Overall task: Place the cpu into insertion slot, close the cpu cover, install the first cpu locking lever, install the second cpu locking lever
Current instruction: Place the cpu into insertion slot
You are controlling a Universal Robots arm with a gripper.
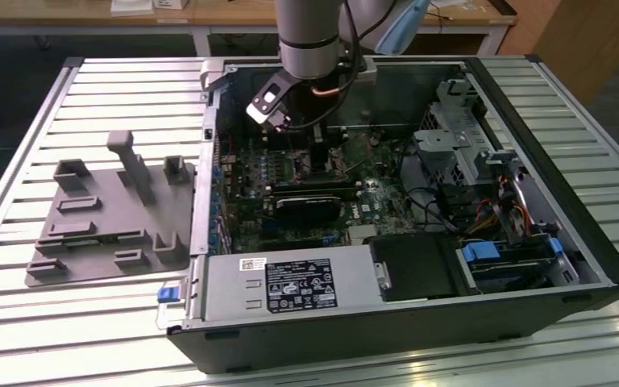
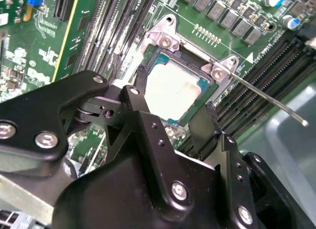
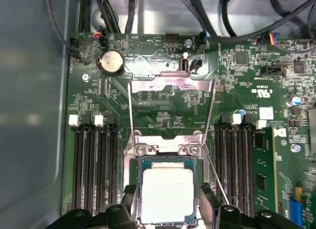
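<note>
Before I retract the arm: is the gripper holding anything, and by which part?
It is holding nothing. The gripper straddles the cpu at two opposite edges, with the chip lying in the insertion slot; it is not clamped.

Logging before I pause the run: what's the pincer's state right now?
Pincer: astride the chip; it is open, not gripping the chip.
</note>
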